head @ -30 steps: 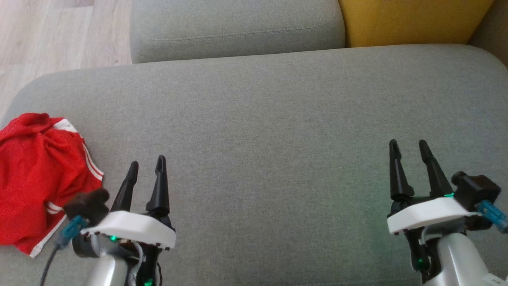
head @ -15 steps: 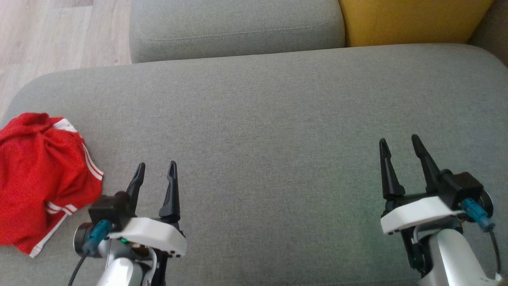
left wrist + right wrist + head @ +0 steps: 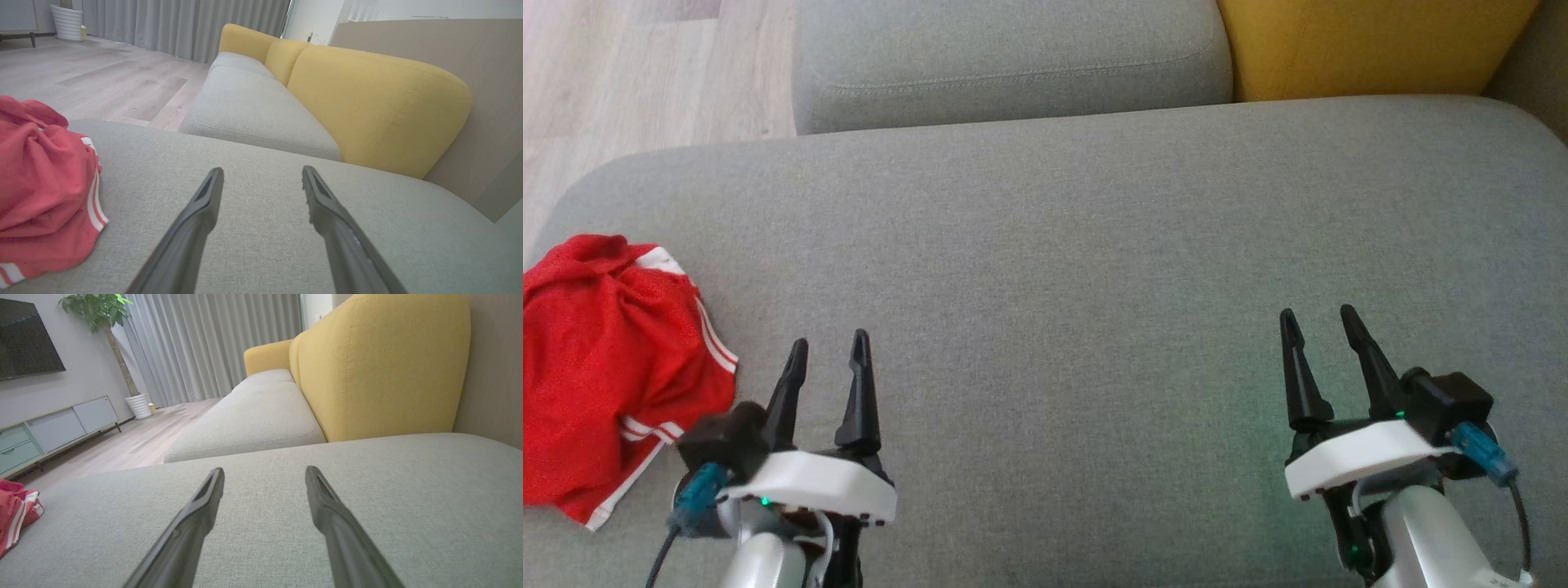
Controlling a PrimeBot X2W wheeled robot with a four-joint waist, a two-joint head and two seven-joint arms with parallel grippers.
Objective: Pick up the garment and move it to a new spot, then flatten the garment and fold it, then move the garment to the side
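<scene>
Nearest the camera, two robot grippers are poised over a wide grey sofa cushion (image 3: pixel 1054 245). The left gripper (image 3: pixel 829 339) is at lower left, its two dark fingers spread apart and holding nothing. The right gripper (image 3: pixel 1316 311), at lower right, is likewise spread and empty. Just beside the left gripper, on its outer side, lies the garment (image 3: pixel 605 367). It is a bright red, mesh-like sports piece, crumpled into a loose heap, with white stripes along one edge and a white hem. It rests at the cushion's left end, touching neither gripper. Farther back are a second grey seat cushion (image 3: pixel 1013 57) and a mustard-yellow backrest (image 3: pixel 1364 41). Beyond the sofa are pale wood flooring (image 3: pixel 621 73), grey curtains (image 3: pixel 212 343), a potted plant (image 3: pixel 98 310) and a dark wall-mounted screen (image 3: pixel 24 339).
</scene>
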